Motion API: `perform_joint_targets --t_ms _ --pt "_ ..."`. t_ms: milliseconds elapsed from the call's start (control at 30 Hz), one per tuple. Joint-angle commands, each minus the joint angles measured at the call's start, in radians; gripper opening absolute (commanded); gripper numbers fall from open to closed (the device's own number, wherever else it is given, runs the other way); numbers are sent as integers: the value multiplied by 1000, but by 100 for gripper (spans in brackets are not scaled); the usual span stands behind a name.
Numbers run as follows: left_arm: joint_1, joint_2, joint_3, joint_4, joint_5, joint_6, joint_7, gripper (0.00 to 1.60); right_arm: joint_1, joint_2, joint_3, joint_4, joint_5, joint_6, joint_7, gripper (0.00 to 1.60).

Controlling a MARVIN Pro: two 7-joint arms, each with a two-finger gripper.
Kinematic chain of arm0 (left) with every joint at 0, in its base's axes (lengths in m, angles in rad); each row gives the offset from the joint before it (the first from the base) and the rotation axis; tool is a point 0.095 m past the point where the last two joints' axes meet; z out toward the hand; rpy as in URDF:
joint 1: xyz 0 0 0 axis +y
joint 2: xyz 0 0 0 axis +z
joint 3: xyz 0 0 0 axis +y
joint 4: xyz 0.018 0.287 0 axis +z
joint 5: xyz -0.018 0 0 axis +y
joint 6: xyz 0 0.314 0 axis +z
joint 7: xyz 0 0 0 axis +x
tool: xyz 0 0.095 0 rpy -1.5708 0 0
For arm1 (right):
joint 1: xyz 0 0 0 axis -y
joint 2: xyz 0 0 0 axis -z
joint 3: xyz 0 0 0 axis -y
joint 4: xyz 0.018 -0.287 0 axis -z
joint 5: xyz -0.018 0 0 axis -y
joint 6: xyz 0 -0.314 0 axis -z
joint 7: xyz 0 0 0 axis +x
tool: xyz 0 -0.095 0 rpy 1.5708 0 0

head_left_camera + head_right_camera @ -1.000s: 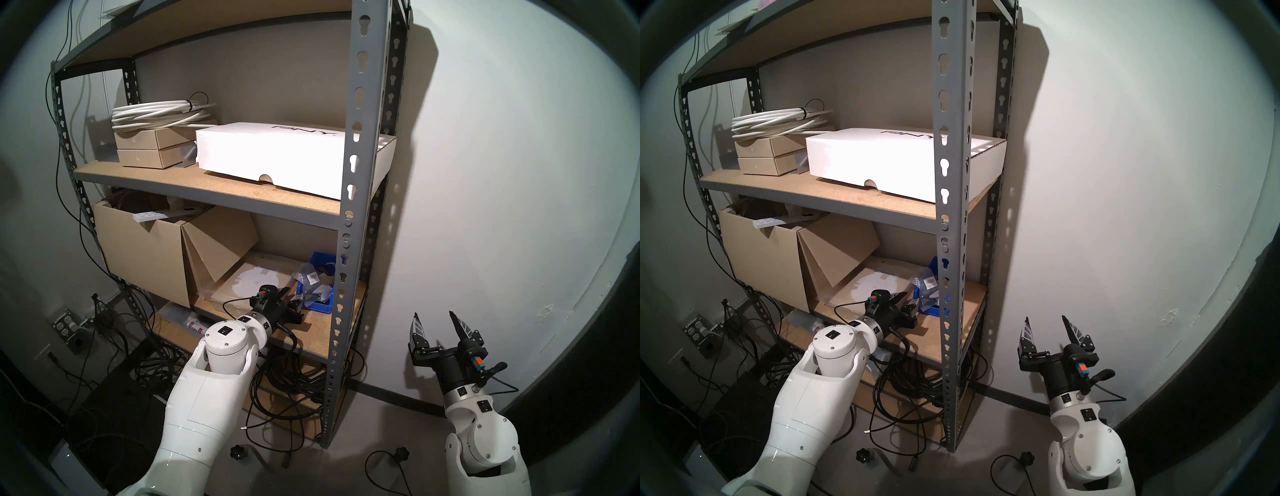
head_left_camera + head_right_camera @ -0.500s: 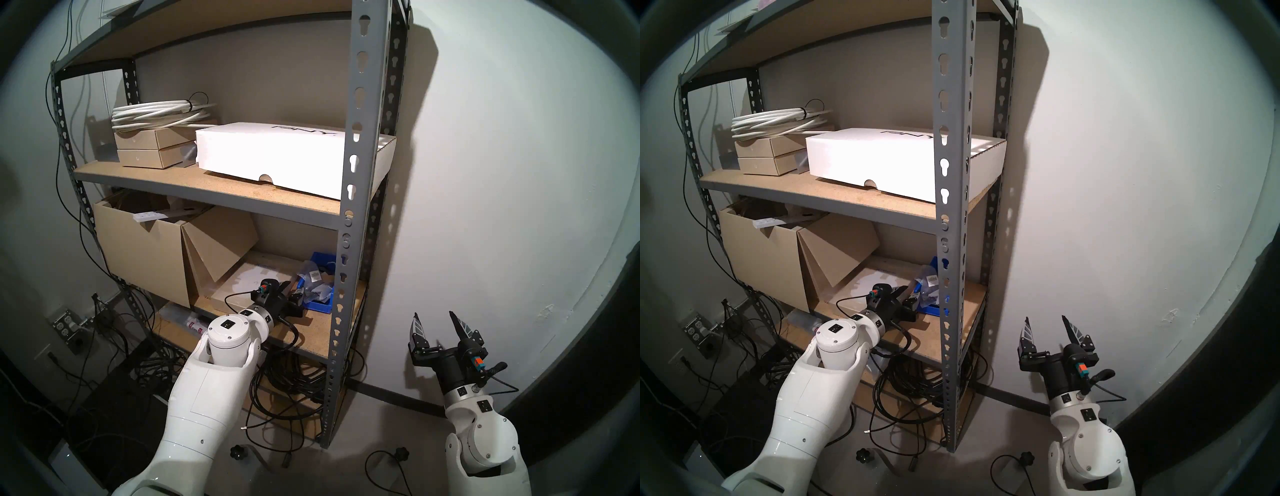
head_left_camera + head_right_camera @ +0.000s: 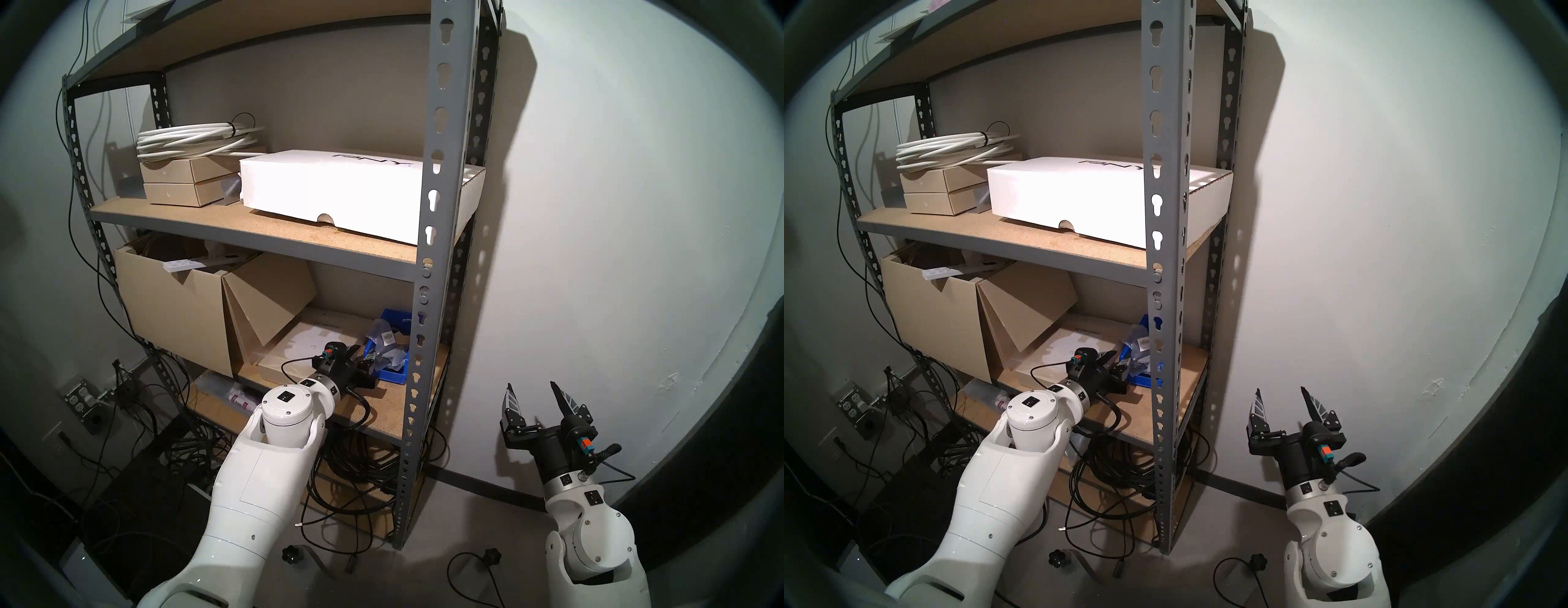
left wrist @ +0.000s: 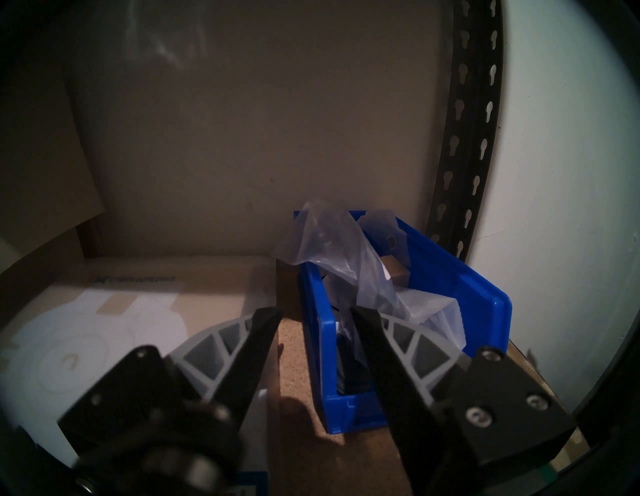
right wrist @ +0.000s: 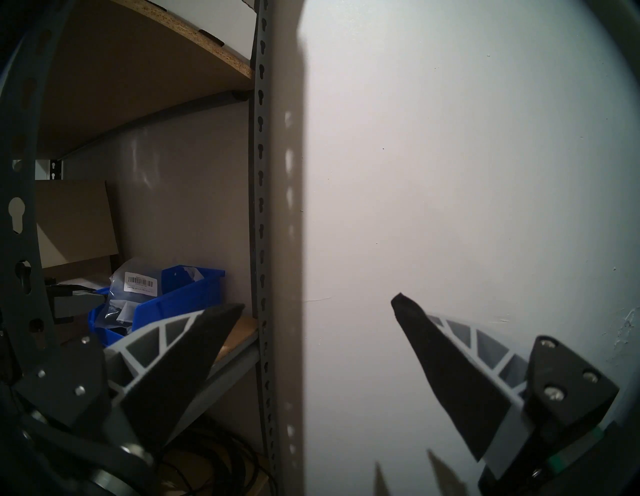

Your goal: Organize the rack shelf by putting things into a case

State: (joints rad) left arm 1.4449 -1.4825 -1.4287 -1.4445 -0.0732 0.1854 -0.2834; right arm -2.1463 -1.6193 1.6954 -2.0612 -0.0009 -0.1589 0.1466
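The blue case (image 3: 392,373) stands at the right end of the rack shelf's lower board (image 3: 382,407), against the grey upright (image 3: 432,212). Clear plastic bags (image 3: 384,337) with barcode labels fill it and stick up above its rim. In the left wrist view my left gripper (image 4: 315,311) is open. One finger is outside the case's left wall (image 4: 311,329) and the other is inside among the bags (image 4: 329,242). My right gripper (image 3: 532,390) is open and empty, right of the rack by the white wall, and sees the case (image 5: 180,298) through the uprights.
A flat tan box with a white circle (image 3: 305,339) lies left of the case, under my left wrist. A large brown cardboard box (image 3: 178,314) fills the shelf's left half. A white box (image 3: 331,187) sits on the board above. Black cables (image 3: 360,463) are piled below.
My left arm has moved to the right along the lower board, bringing its fingers up to the case's left wall. The bags shifted slightly. The right arm has not moved.
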Motion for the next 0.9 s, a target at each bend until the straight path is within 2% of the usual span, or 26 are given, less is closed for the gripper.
perform_joint_targets --t_ms 0,167,267,300,333,433,467,500,567,600,633,867 --pt "-49 -5 1 2 0 -11 -2 102 2 -2 -1 -21 2 -4 -1 160" --pt "-49 -5 9 8 1 -11 -3 102 2 -2 -1 -21 2 -3 -1 160" --pt "-45 -3 13 10 2 -14 -3 77 2 -2 -1 -21 2 -3 -1 160" --pt "-43 -3 14 11 3 -15 -2 75 2 -2 -1 -21 2 -3 -1 160" --pt "-42 -2 14 13 3 -16 -2 59 2 -2 -1 -21 2 -3 -1 160" --pt "-41 0 15 14 4 -16 -3 46 2 -2 -1 -21 2 -3 -1 160" --pt "-40 0 15 14 5 -16 -3 35 2 -2 -1 -21 2 -3 -1 160" --pt "-40 1 15 13 6 -16 -3 33 2 -2 -1 -21 2 -3 -1 160" --pt "-37 3 15 11 6 -15 -5 18 2 -2 -1 -21 2 -3 -1 160" --pt "-37 3 15 11 6 -15 -5 18 2 -2 -1 -21 2 -3 -1 160" --pt "-33 5 15 8 6 -15 -8 0 2 -2 -1 -21 2 -3 -1 160" --pt "-21 7 10 -3 -4 -8 -19 0 2 -2 -1 -21 2 -3 -1 160"
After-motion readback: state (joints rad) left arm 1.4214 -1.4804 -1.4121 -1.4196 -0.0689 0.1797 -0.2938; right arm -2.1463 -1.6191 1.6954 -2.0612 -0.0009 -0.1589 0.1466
